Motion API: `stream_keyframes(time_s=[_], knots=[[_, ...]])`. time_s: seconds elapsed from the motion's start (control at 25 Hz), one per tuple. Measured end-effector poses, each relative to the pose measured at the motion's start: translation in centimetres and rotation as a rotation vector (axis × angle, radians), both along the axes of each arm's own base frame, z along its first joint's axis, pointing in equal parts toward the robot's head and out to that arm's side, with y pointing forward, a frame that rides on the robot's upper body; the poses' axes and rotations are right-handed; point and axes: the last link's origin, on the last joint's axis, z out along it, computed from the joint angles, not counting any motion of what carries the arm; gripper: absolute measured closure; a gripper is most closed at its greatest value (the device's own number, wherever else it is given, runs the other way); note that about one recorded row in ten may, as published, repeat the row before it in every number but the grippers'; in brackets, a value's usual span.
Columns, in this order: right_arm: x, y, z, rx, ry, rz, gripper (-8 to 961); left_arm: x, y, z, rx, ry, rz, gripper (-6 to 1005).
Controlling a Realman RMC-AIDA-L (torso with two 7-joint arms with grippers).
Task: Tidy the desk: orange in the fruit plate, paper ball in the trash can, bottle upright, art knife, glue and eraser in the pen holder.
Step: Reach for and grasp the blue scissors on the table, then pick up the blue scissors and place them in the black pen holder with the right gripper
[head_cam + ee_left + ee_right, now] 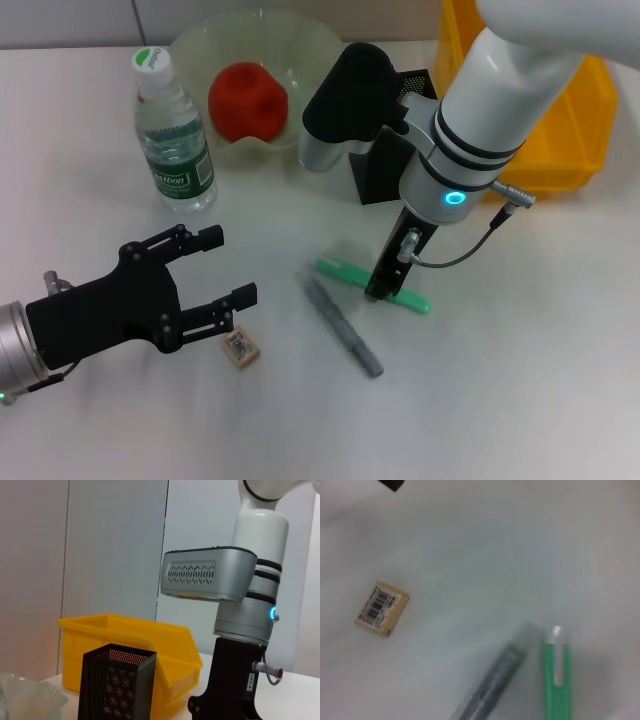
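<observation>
Now we have our right gripper [384, 290] low over the green art knife [372, 282] — whether its fingers are parted or closed, we cannot tell.
Our left gripper [222, 270] hangs spread wide, the eraser [240, 347] just beside its lower fingertip — the grey glue [344, 326] lies between both grippers.

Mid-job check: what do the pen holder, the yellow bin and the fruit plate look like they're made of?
Pen holder: likely thin metal mesh with a matte black coat, judging by the regular round perforations. Yellow bin: looks like moulded plastic, glossy, with thick rounded rims. Fruit plate: translucent pale green, wavy rim, holding the orange; plastic or glass, I cannot tell which.
</observation>
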Motion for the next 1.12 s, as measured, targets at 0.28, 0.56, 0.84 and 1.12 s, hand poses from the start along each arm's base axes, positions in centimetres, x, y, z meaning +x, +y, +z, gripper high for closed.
stream_keyframes(time_s=[0.28, 0.56, 0.84, 1.12], knots=[[-0.05, 0.02, -0.05, -0.001, -0.007, 0.010, 760, 0.13, 0.18, 0.00, 0.001, 0.000, -0.005, 200], [-0.07, 0.03, -0.02, 0.000, -0.004, 0.012, 779, 0.24, 0.37, 0.04, 0.004, 0.000, -0.008, 201], [-0.08, 0.02, 0.03, -0.004, -0.003, 0.014, 778, 0.25, 0.43, 0.03, 0.004, 0.002, -0.008, 201], [-0.23, -0.04, 0.08, -0.004, 0.014, 0.019, 779, 0.19, 0.50, 0.07, 0.009, 0.003, -0.003, 201]])
